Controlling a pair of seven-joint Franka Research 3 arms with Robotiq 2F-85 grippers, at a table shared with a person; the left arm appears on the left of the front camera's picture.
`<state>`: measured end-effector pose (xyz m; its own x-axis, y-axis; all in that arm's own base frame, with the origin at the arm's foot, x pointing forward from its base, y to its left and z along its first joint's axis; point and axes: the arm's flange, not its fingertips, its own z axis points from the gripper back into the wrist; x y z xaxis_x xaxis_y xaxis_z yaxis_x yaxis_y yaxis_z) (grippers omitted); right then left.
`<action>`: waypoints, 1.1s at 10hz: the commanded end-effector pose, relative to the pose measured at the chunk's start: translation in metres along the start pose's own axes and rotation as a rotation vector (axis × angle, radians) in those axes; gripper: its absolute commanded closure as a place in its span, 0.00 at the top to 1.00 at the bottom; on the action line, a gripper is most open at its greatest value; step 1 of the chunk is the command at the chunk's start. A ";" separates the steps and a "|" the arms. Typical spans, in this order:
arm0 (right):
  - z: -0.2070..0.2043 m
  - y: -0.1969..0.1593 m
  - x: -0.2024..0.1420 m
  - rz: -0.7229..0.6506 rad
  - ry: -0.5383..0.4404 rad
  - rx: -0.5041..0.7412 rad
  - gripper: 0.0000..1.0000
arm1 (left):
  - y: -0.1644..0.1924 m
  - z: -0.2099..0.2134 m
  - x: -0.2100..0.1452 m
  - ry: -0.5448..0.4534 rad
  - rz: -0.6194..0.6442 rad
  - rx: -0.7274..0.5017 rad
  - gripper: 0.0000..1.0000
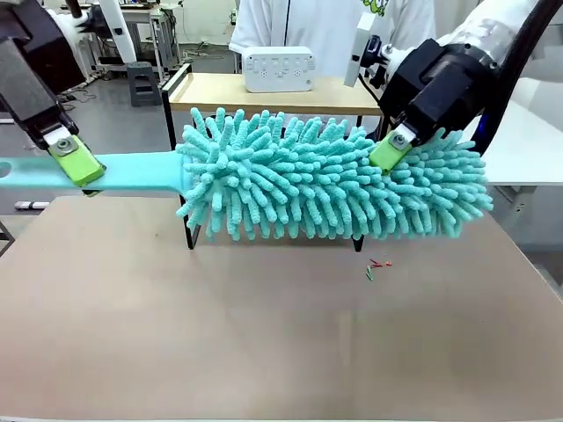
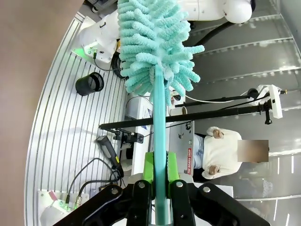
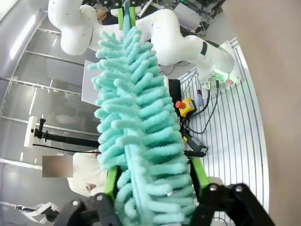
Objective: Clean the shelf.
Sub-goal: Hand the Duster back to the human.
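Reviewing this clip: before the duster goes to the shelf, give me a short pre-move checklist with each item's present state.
1. Left tool clamped on the duster handle: ok, green pads press both sides.
2. Right tool gripping the duster head: ok, pads sit either side of the fluffy end.
3. Duster level, above the table: ok, held horizontal in front of the shelf.
4. Shelf top free to wipe: not ok, a white box sits on it.
5. Person's hands away from the shelf: cannot tell.
6. Table tidy: not ok, small red and green scraps lie near the shelf's leg.
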<state>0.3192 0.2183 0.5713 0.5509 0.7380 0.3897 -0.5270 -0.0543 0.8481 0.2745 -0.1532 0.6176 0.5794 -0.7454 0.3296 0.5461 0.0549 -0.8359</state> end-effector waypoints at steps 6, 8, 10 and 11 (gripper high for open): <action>0.004 -0.002 -0.003 0.028 -0.004 0.010 0.00 | 0.001 -0.001 0.001 -0.035 0.028 -0.003 0.13; 0.003 -0.003 -0.003 0.033 -0.003 0.021 0.00 | 0.001 -0.001 0.000 -0.037 0.024 -0.010 0.13; 0.003 -0.003 -0.003 0.033 0.000 0.025 0.00 | 0.001 -0.001 0.000 -0.037 0.027 -0.003 0.13; 0.005 -0.003 -0.004 0.033 -0.003 0.024 0.00 | 0.001 0.000 -0.001 -0.040 0.038 0.014 0.69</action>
<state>0.3202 0.2166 0.5700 0.5491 0.7384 0.3916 -0.5234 -0.0615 0.8499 0.2773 -0.1511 0.6137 0.6006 -0.7353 0.3140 0.5345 0.0773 -0.8416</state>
